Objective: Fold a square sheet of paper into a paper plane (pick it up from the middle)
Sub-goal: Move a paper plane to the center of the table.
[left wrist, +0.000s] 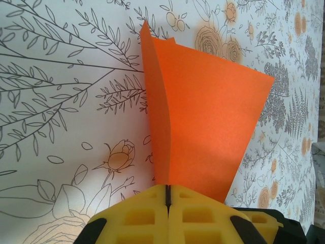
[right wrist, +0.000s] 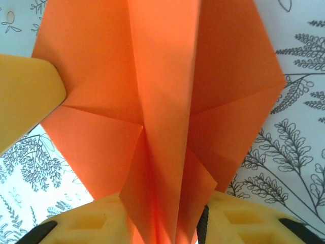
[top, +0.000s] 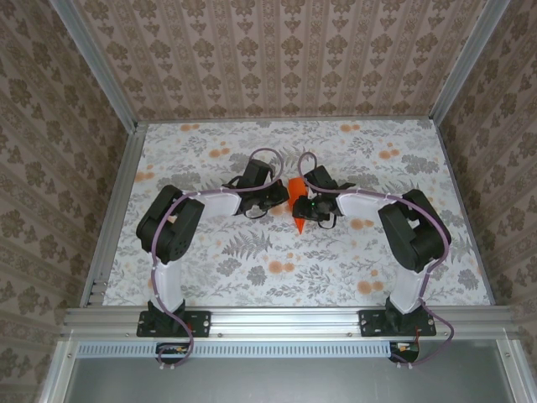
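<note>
Left end effector [left wrist: 167, 197] pinches the folded orange paper plane [top: 295, 204] tightly; right end effector is part open around it.

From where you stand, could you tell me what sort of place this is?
Probably a staged robot test booth: aluminium frame, wallpapered walls, a floral table, with the left arm and right arm meeting at an orange paper plane.

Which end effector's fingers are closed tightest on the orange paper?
The left end effector: its fingers meet at a thin seam on the paper plane; the right end effector's sit apart around folds.
</note>
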`<state>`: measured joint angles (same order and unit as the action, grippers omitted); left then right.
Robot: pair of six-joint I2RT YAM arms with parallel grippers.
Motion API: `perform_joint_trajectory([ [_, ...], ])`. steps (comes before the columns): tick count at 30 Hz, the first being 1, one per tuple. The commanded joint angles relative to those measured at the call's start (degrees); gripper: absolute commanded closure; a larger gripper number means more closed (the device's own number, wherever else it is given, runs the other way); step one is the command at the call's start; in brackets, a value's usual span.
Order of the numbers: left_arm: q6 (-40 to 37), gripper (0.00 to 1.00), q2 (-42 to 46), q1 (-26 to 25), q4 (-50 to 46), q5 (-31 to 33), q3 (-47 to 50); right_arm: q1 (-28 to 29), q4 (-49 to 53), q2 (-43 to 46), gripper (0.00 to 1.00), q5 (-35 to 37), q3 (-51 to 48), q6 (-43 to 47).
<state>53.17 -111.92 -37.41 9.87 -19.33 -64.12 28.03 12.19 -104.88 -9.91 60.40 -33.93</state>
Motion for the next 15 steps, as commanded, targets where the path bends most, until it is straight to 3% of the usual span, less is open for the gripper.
perform_joint_trajectory([
  [1, 0.49, 1.00, -1.02, 0.41, 0.63, -0.62, 1.41, 0.27, 2.76, -1.19, 0.68, 3.57, 2.12, 0.75],
  [15, 0.49, 1.00, -0.29, 0.66, 0.91, -0.38, 2.67, 1.39, 5.96, -3.60, 0.83, 4.97, 6.09, 1.61],
])
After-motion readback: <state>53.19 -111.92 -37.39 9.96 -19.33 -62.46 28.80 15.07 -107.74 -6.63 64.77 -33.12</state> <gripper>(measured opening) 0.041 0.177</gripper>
